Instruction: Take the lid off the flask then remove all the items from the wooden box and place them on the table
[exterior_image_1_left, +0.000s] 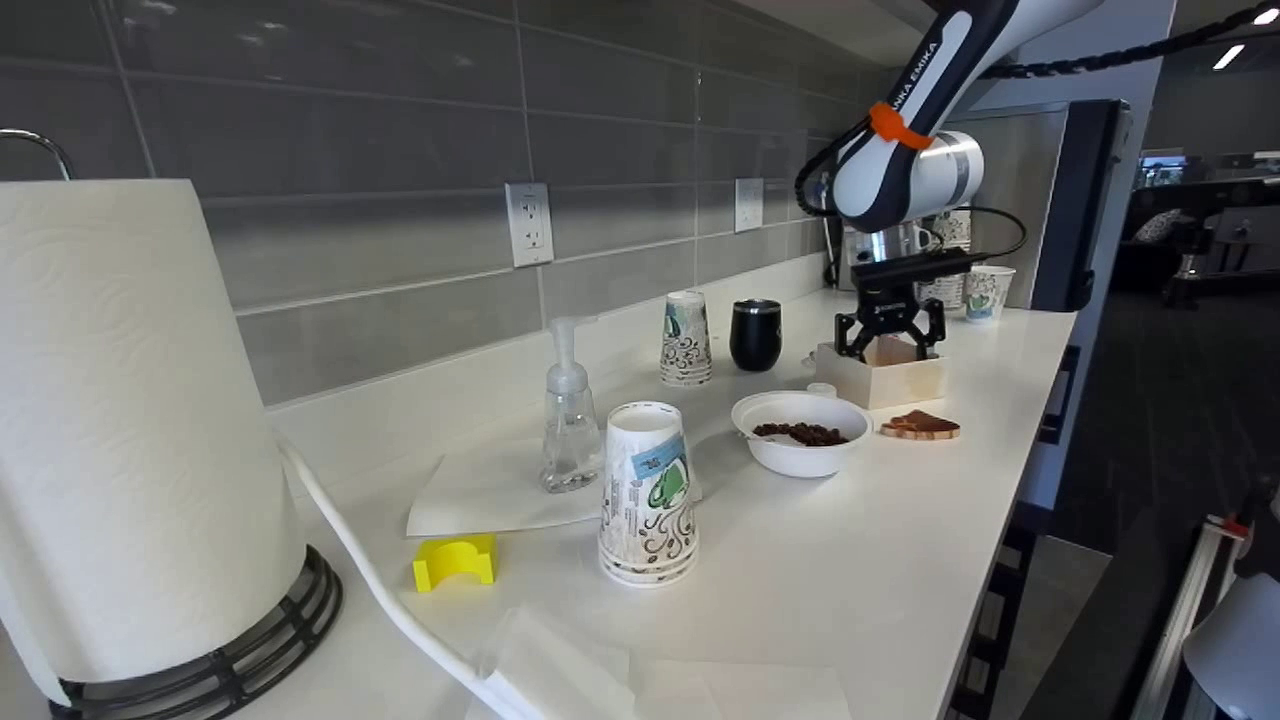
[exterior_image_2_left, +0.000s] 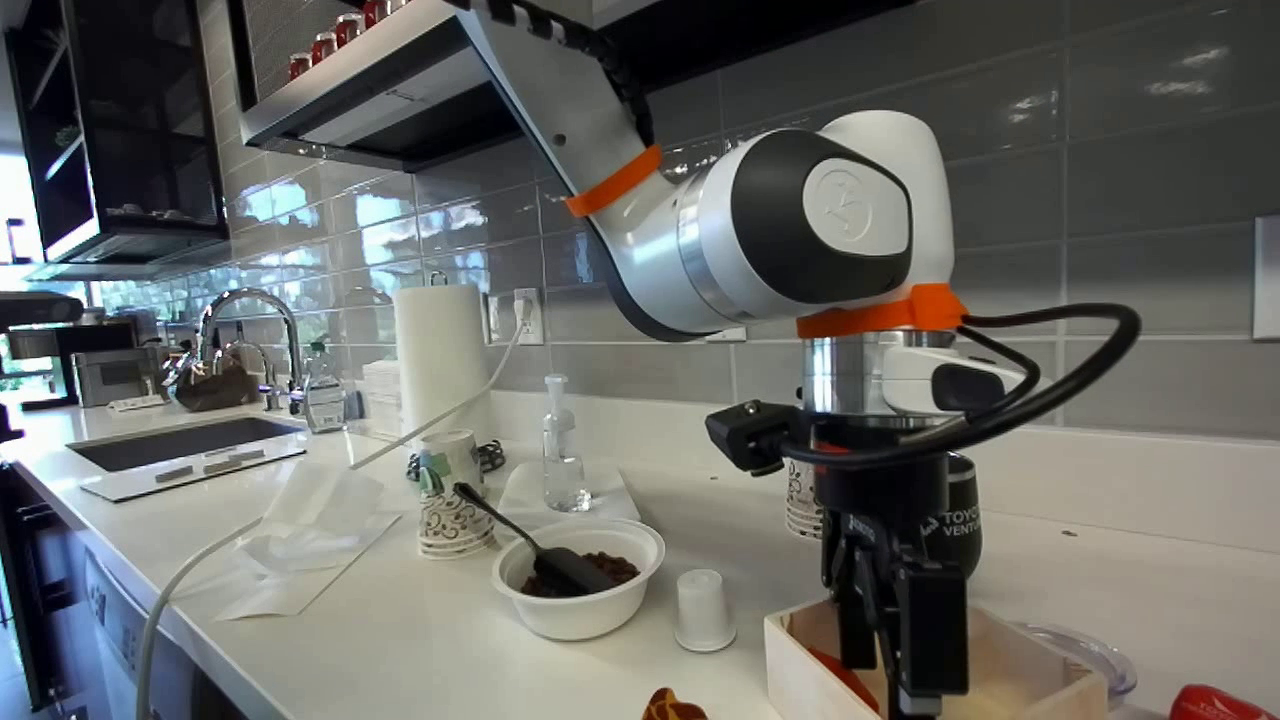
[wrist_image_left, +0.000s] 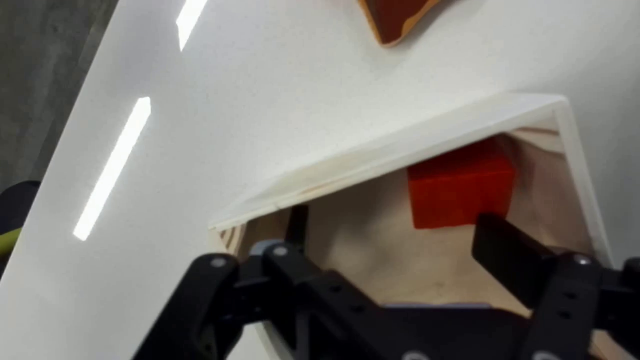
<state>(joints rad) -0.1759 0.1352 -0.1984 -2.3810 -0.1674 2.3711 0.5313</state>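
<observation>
box (exterior_image_1_left: 908, 386) on the desk (exterior_image_1_left: 820, 560), red block (wrist_image_left: 460, 187) near its corner
tool (wrist_image_left: 395, 222), jaws apart, at the opening; best to line up on the block, squeeze squarely, then lift straight up.

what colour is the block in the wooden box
The block is red, showing best in the wrist view.

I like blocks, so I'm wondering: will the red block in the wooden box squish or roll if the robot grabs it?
The red block probably won't roll: its faces look flat. Its straight edges suggest it's stiff, not squishy. It might bump the wooden box, being near a corner.
</observation>
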